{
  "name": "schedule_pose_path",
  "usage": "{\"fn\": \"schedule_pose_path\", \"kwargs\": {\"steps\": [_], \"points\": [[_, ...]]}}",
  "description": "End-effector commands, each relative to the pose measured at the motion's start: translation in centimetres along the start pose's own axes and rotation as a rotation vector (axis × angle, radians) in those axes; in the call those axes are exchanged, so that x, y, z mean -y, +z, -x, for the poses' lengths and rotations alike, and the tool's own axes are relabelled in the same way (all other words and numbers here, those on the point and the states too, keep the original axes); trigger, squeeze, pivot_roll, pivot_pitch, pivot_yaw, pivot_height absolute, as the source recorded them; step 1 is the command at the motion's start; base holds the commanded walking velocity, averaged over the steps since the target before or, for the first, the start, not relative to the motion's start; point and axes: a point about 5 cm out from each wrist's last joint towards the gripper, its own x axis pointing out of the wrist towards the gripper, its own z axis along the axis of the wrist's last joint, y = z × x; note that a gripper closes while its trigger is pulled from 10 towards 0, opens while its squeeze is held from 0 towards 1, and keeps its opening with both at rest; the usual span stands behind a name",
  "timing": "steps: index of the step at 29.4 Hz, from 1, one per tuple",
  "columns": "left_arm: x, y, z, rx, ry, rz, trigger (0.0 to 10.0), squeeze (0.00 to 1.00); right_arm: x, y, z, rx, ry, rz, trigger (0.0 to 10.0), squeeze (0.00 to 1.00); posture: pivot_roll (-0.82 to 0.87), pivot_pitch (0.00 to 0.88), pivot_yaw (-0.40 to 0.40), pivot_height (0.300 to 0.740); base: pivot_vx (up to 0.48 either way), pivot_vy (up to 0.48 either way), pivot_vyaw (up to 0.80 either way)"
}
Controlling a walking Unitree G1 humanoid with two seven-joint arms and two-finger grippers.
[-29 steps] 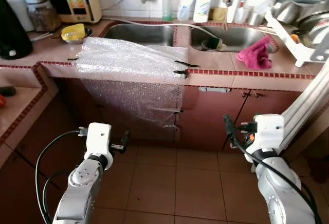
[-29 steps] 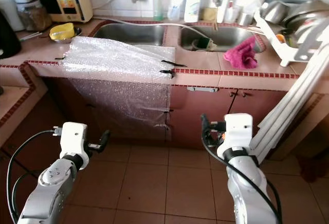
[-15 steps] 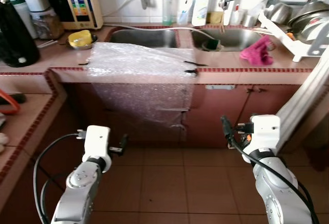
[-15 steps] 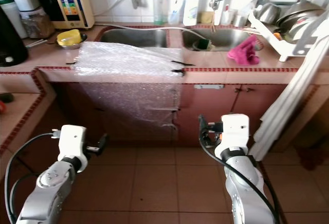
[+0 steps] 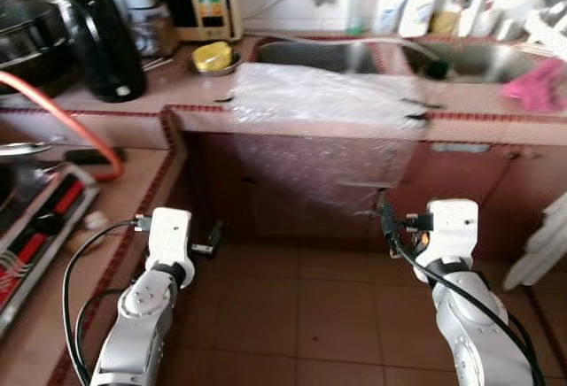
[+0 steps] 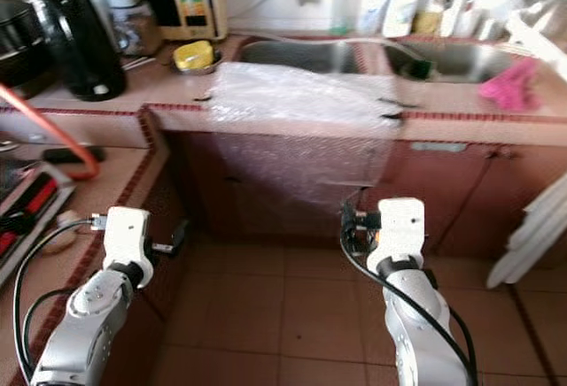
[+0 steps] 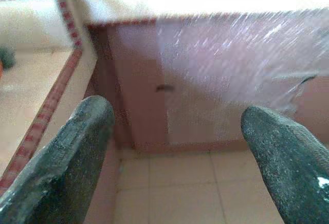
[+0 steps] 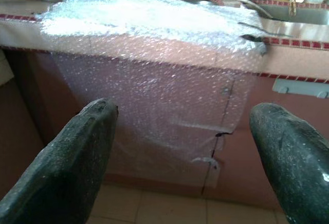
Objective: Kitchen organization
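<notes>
Bubble wrap (image 5: 323, 103) draped over tabletop (image 5: 115, 116) edge, ahead of right gripper (image 8: 190, 147) (nearer arm). Both grippers spread, empty; left gripper (image 7: 177, 147) low.

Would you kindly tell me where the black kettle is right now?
In the head views, the black kettle stands on the counter at far left, left of the yellow bowl and the sink.

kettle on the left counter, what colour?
Black. The kettle shows best in the left eye view.
</notes>
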Motion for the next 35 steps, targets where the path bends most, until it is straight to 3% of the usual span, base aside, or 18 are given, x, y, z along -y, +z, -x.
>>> {"fn": "schedule_pose_path", "kwargs": {"steps": [1, 9, 17, 35], "points": [[0.0, 1.5, -0.4, 0.070, -0.005, -0.008, 10.0, 0.00, 0.5, 0.6, -0.1, 0.026, -0.016, 0.010, 10.0, 0.00, -0.02, 0.000, 0.043, 0.740, 0.000, 0.000, 0.00], [0.3, 1.8, -0.4, 0.072, -0.051, 0.046, 10.0, 0.00, 0.6, 0.7, -0.2, 0.031, -0.026, 0.012, 10.0, 0.00, -0.02, 0.000, 0.040, 0.740, 0.000, 0.000, 0.00], [1.3, 1.7, -0.3, 0.085, -0.121, 0.017, 10.0, 0.00, 0.5, 0.7, -0.3, 0.035, -0.030, 0.023, 10.0, 0.00, -0.03, 0.000, 0.043, 0.740, 0.000, 0.000, -0.45], [1.8, 1.5, -0.4, 0.076, -0.149, 0.044, 10.0, 0.00, 0.2, 0.8, -0.4, 0.044, -0.017, 0.021, 10.0, 0.00, -0.02, 0.000, 0.042, 0.740, 0.361, 0.000, -0.10]]}}
